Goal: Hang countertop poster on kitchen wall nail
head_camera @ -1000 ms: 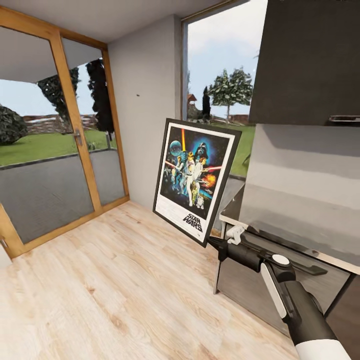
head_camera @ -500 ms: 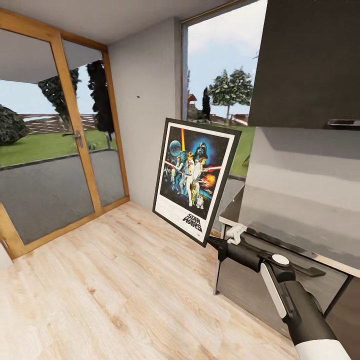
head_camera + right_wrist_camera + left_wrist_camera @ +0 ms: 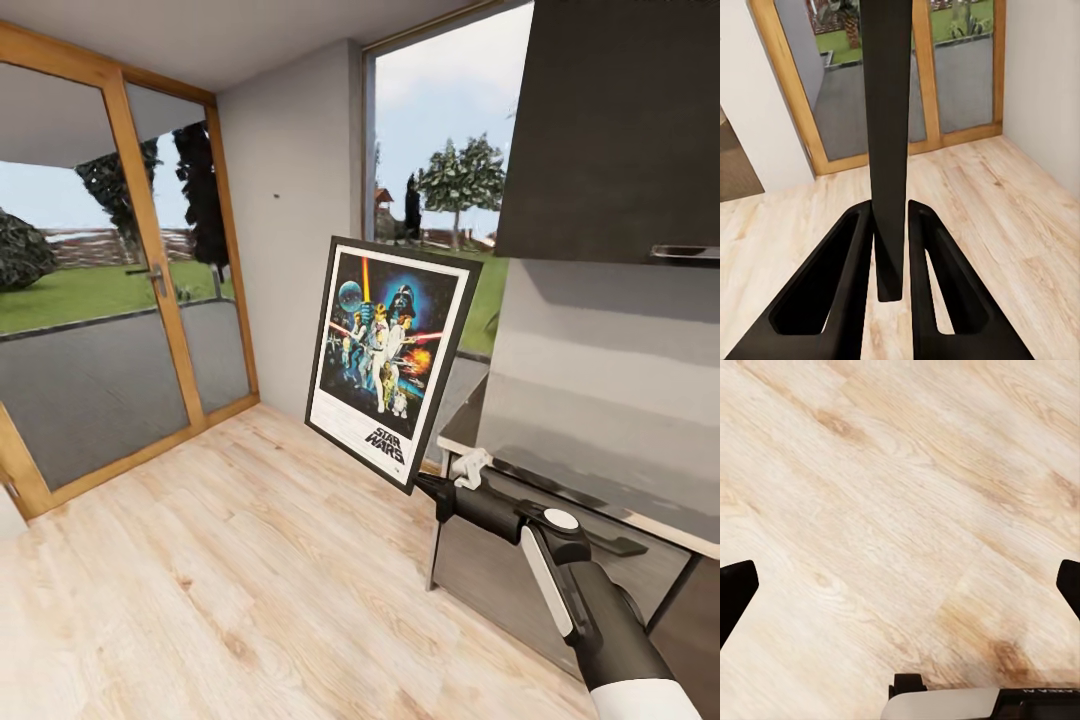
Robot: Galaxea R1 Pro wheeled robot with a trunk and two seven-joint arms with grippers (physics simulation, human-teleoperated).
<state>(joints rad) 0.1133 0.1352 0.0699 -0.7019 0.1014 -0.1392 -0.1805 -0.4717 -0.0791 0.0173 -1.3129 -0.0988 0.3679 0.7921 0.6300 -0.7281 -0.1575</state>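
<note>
The whole head view has drifted slightly, so the camera has moved; the wall nail sits a touch lower in the picture than before; the dark wall cabinet and the kitchen countertop have slipped a little lower too.

Framed poster upright, tilted, midair

Pale plank floor. Wood-framed glass doors along its far edge, lawn and trees beyond. Tall window beside the grey wall. Dark upper cabinet.
</note>
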